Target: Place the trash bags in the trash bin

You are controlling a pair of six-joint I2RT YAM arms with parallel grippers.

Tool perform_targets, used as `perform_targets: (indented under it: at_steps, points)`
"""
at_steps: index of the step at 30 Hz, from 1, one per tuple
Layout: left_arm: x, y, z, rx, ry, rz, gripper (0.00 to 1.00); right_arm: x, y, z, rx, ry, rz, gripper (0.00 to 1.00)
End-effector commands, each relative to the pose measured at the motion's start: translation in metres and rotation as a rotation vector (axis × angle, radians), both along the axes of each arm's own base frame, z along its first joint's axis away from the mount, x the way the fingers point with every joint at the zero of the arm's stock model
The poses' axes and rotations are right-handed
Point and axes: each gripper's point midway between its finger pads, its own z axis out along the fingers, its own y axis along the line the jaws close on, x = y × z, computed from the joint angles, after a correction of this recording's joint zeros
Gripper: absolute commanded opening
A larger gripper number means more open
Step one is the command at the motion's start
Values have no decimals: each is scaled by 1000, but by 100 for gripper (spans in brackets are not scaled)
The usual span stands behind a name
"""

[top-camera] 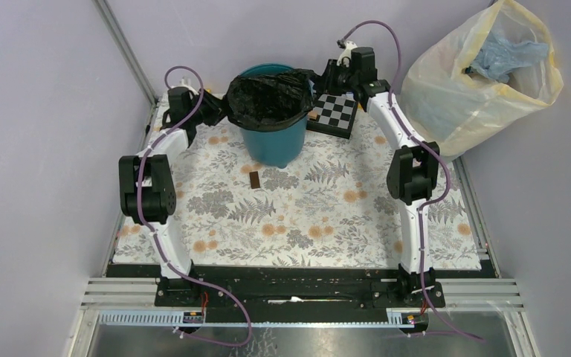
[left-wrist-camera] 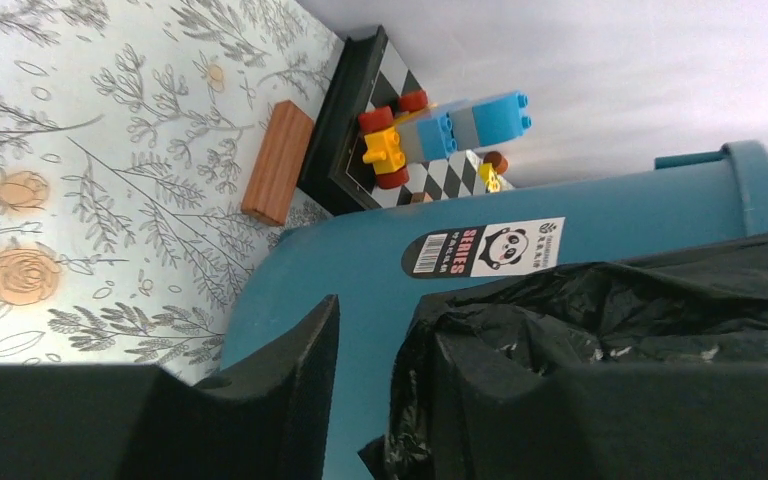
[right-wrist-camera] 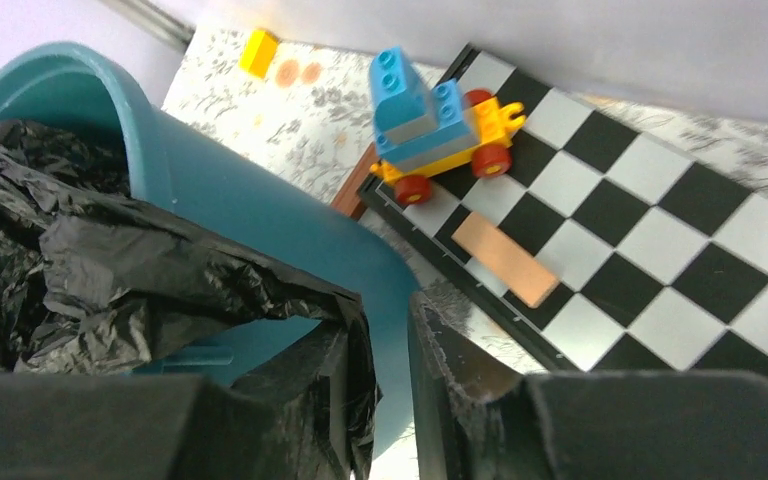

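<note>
The teal trash bin stands at the back middle of the floral mat. A black trash bag sits in its mouth, its edge folded over the rim. My left gripper is at the bin's left rim. In the left wrist view it is open, one finger bare, the other covered by the bag film, with the bin wall in the gap. My right gripper is at the right rim. In the right wrist view it is open, with bag film draped over its inner finger.
A checkerboard lies right of the bin with a toy block car and a flat orange piece on it. A brown block lies beside the board. A small dark piece lies in front of the bin. A translucent sack stands at the back right.
</note>
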Motion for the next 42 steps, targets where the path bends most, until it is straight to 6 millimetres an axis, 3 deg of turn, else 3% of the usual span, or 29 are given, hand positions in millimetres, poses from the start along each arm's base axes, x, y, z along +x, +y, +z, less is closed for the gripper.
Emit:
perform_targets:
  at_steps: [1, 6, 11, 14, 16, 19, 23, 33, 38, 42]
  points:
    - [1, -5, -21, 49, 41, -50, 34, 0, 6, -8, 42, 32, 40, 28]
    - [-1, -12, -34, 63, 55, -91, 31, -12, 13, -32, 54, 97, 89, 24]
    - [1, -36, -22, -11, -7, -186, 34, -19, 26, -46, 113, 156, 151, 19]
    - [10, -46, -9, -47, -58, -240, 38, -24, 35, -46, 148, 168, 186, 18]
    - [11, -71, -2, -73, -82, -322, 39, -27, 42, -44, 150, 158, 206, 18]
    - [7, -91, -9, -109, -65, -424, 39, -34, 50, -43, 121, 141, 234, 18]
    - [-5, -105, -16, -119, -59, -482, 39, -46, 53, -36, 145, 133, 253, 18]
    - [-49, -123, -15, -157, -7, -558, 35, -103, 36, -12, 158, 174, 174, 16]
    - [-65, -140, -12, -136, -2, -599, 35, -125, 27, -19, 139, 206, 148, 16]
    - [-64, -133, -10, -99, 1, -549, 35, -120, 13, -35, 100, 237, 65, 15]
